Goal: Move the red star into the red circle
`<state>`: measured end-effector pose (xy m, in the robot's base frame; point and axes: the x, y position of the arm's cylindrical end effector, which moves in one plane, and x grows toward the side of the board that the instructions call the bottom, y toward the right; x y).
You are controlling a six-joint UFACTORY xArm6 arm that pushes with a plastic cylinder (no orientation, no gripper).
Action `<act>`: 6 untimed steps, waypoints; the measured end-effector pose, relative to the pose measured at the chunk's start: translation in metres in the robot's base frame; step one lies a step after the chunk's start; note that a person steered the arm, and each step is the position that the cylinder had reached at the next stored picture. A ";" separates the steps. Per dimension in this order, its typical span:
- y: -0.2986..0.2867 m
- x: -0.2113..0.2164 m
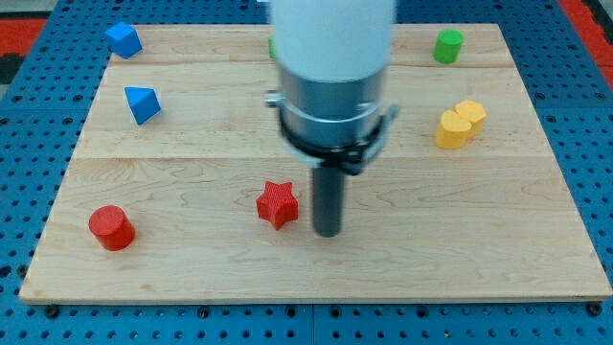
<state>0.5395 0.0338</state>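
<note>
Moving just right of the red star (278, 204), my tip (329, 232) (a bare rod), red circle (112, 228) far left.

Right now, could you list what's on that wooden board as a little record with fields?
my tip: just to the view's right of the red star
red circle: near the view's bottom left
blue blocks: one at top left, another below it
green block: top right
yellow block: right side
board: light wood

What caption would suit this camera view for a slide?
My tip is just to the view's right of the red star; the red circle waits at the board's lower left.
</note>
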 end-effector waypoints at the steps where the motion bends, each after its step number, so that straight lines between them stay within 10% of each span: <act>1: 0.006 -0.025; 4: -0.201 -0.026; 6: -0.171 -0.045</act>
<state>0.4950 -0.1368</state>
